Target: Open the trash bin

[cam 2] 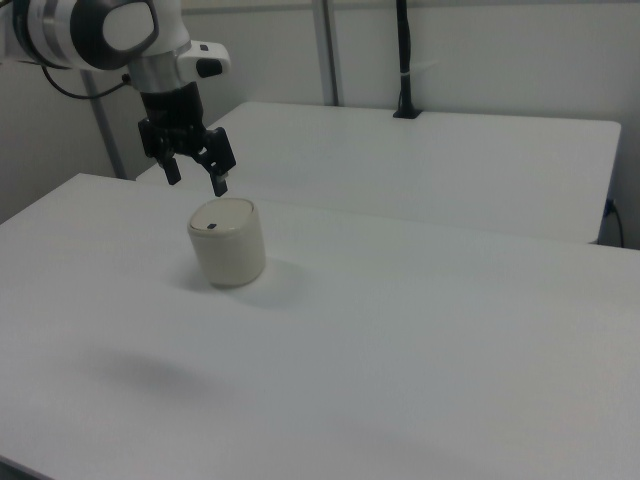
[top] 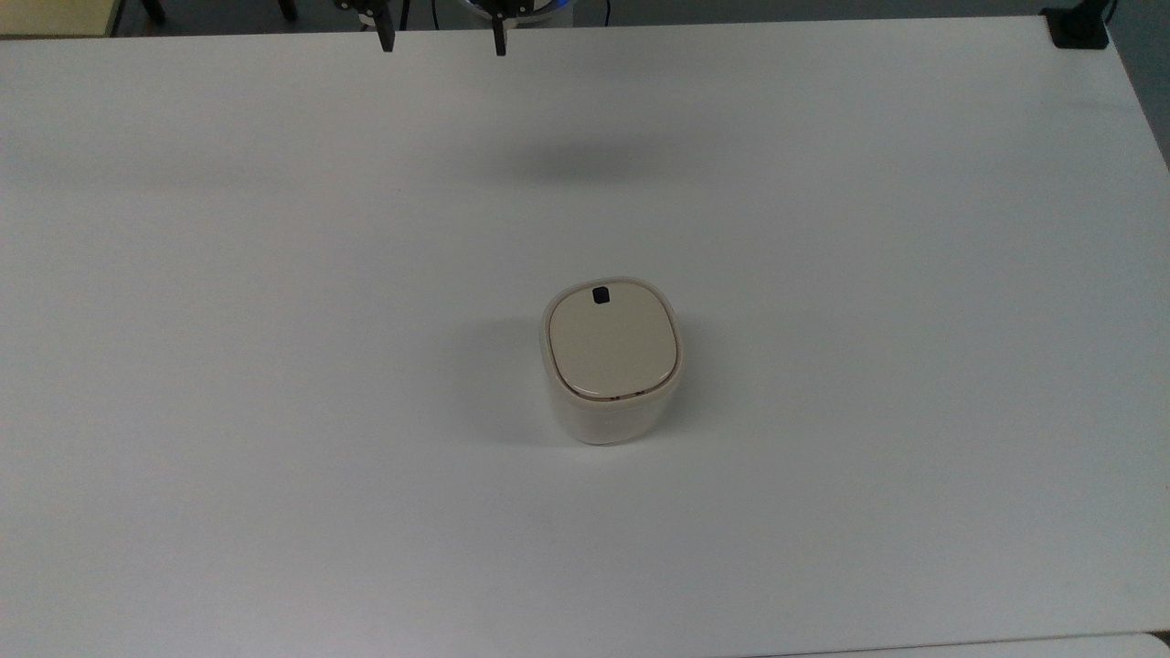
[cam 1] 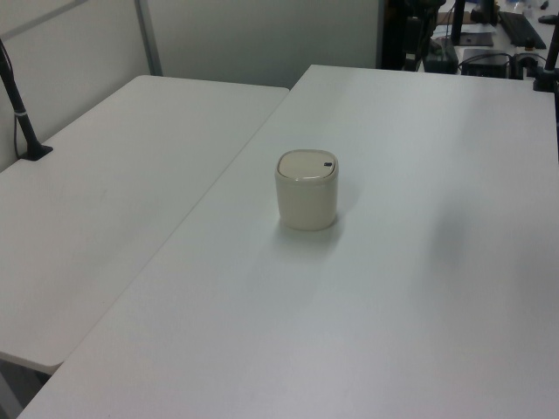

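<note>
— Where is the trash bin (top: 611, 361) being seen?

— It is being shown standing upright near the middle of the white table (top: 274, 366) in the top view. Its beige lid (top: 611, 344) is lying flat and closed, and a small black button (top: 600, 294) is being shown at the lid's far edge, toward the top of the top view. In the left view the bin (cam 1: 307, 190) is being seen on the nearer of two white tables, with the button toward the left view's right.

— And the gripper?

— In the right view the gripper (cam 2: 196, 181) is being held in the air, above and in front of the bin (cam 2: 228, 242), clear of it. In the top view its two dark fingers (top: 387, 35) are being seen at the upper edge of the frame, well apart from the bin.

— How are the fingers being held?

— They are being held wide apart, pointing downward, and nothing is being gripped between them.

— What else is being shown?

— A second white table (cam 2: 420, 160) is being seen beyond the first in the right view, with a black pole (cam 2: 404, 60) standing at its far edge. A soft shadow (top: 585, 160) is being cast on the tabletop between the gripper and the bin in the top view.
</note>
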{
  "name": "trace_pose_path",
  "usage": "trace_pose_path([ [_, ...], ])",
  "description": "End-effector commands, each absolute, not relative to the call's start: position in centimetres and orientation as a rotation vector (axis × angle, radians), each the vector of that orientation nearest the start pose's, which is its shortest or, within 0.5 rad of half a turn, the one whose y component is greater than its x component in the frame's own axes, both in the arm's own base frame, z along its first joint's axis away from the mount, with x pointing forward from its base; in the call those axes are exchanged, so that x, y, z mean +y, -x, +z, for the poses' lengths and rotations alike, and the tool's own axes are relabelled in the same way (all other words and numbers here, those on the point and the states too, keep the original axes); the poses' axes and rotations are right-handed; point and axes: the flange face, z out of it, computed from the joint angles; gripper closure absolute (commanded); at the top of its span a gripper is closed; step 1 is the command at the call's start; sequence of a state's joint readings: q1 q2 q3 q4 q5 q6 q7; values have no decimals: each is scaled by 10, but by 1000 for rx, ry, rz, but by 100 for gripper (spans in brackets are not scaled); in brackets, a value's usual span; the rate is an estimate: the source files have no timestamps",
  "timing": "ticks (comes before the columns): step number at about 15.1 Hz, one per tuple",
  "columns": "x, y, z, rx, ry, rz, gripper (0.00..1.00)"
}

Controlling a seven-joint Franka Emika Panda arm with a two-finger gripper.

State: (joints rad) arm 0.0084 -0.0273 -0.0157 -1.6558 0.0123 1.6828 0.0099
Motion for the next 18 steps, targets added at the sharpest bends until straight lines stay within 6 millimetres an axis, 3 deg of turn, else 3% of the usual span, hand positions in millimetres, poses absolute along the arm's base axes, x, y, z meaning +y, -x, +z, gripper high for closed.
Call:
trace_pose_path([
  [1,2,-556,608,25,3148,-94,0],
  [12,2,-556,608,11,3148,-90,0],
  [18,2,-554,608,-146,3146,-79,0],
])
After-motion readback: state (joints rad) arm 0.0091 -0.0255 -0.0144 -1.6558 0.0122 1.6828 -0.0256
